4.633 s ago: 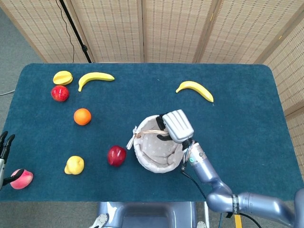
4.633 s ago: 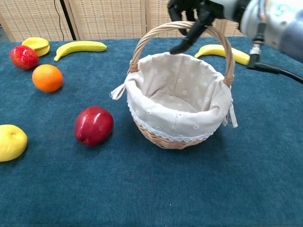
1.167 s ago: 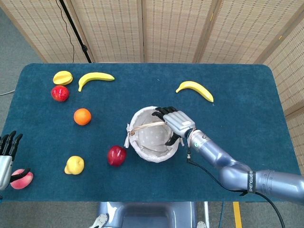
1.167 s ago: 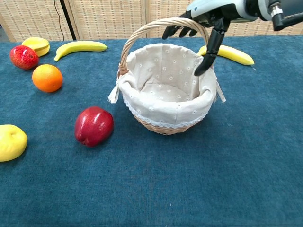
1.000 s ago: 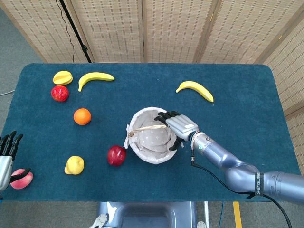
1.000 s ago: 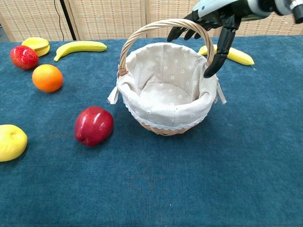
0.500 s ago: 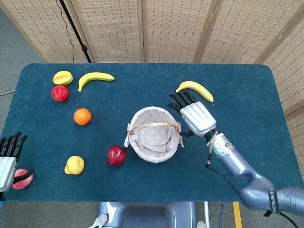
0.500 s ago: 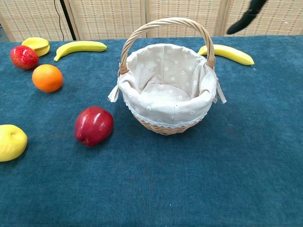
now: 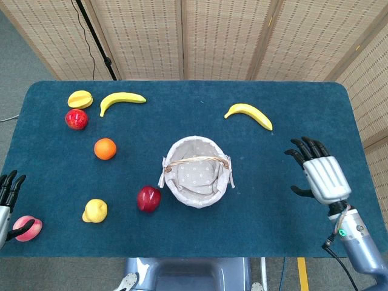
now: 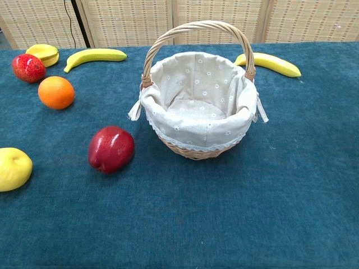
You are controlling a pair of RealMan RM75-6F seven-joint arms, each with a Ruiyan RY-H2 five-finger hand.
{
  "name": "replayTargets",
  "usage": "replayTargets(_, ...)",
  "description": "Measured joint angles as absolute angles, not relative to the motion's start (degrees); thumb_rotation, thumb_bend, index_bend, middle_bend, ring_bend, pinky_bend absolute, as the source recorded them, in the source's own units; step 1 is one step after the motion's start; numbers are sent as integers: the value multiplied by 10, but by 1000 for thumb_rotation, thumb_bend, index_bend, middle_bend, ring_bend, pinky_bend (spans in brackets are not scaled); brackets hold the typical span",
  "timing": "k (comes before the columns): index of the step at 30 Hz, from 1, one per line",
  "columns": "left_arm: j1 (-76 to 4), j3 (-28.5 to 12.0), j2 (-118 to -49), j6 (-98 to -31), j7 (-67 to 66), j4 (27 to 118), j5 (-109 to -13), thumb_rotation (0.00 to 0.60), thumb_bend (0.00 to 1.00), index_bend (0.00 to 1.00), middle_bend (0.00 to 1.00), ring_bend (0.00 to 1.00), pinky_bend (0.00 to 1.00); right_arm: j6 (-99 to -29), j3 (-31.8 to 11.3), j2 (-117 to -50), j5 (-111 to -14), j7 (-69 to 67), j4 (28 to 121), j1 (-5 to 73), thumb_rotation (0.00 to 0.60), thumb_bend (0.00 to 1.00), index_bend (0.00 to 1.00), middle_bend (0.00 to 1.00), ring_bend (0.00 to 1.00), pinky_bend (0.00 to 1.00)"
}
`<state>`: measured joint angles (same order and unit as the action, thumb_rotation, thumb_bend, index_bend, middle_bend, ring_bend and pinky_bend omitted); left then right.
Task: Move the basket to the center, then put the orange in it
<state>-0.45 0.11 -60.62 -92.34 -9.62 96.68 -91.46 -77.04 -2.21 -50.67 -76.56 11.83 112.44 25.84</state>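
First step done, second not begun: basket released at centre, right hand withdrawn right, fingers wide, holding nothing; orange next.

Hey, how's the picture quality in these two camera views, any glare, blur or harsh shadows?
Head view: even, soft light, no glare, all sharp, only faint shadows under the basket and the orange. Chest view: sharp too, the basket throws a soft shadow on the blue cloth; neither hand shows there.
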Motion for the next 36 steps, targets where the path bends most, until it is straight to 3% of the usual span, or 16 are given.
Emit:
replayTargets(11,-27,-32,-601,-895,-106,963,-872,600,81,0,0,0,0,-889,25,-488,-792,55,1060,118,600,0,317,167,98,119)
replayTargets(20,-73,-67,-600,-841,-99,949,-833,600,82,0,0,0,0,-927,31,-485,-794,15,1035,55,600,0,325,173,102,120)
replayTargets(36,-185,-113,-705,-706,-37,808,-764,600,81,0,0,0,0,-974,36,-472,-828,-14,1037,-20,600,0,332,178,113,125)
